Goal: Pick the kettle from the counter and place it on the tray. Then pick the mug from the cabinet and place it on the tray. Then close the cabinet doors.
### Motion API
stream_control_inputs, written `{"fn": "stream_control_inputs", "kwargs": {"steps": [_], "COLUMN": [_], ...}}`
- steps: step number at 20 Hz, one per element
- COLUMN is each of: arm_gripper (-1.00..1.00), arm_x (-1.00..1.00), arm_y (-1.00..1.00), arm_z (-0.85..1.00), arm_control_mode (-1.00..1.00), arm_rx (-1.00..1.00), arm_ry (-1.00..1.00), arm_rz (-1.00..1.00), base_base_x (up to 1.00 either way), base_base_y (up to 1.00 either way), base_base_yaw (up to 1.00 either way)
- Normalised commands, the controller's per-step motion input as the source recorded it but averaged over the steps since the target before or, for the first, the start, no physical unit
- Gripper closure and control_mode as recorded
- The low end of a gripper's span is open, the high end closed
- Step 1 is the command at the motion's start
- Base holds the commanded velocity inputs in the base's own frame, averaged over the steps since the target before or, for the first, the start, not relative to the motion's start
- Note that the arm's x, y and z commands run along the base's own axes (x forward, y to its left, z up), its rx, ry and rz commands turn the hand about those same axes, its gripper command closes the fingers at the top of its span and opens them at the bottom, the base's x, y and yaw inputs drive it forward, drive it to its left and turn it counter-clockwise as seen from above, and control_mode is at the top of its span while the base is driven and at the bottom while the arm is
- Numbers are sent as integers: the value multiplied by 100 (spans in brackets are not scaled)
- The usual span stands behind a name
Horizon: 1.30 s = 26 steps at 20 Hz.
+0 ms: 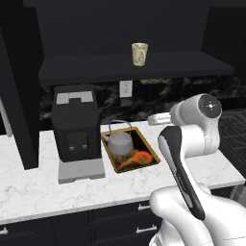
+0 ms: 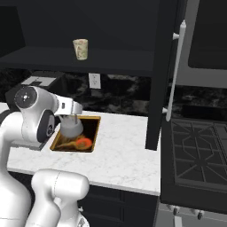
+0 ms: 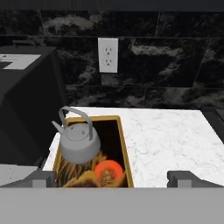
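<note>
Claw wide open, holding nothing — fingertips spread apart, hovering just behind and above the tray. Kettle already standing upright on the tray, at its far end, wire handle arched over the lid, spout toward the black coffee machine.

Next target, by judgement: the mug. Sits high above the claw and farther back — upright on the dark shelf of the open cabinet, long axis vertical, mouth upward. Handle direction not visible. Calls for a long rise, then a reach forward.
</note>
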Motion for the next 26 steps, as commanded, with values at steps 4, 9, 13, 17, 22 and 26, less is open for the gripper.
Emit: {"fn": "stream_control_inputs", "kwargs": {"steps": [4, 9, 13, 17, 22, 26], "arm_gripper": [-100, -100, -100, -100, -100, -100], "arm_x": [-3, 0, 3, 5, 12, 41], "arm_y": [-1, 0, 0, 0, 4, 9], "arm_z": [62, 62, 68, 61, 41, 22], "arm_control_mode": [-100, -100, -100, -100, -100, -100], "arm_rx": [0, 0, 0, 0, 0, 0], "arm_ry": [-3, -1, -2, -5, -11, -9], "arm_rz": [-2, 0, 0, 0, -1, 0], "base_base_x": [0, 0, 0, 0, 0, 0], "base_base_y": [0, 0, 0, 0, 0, 0], "base_base_yaw": [0, 0, 0, 0, 0, 0]}}
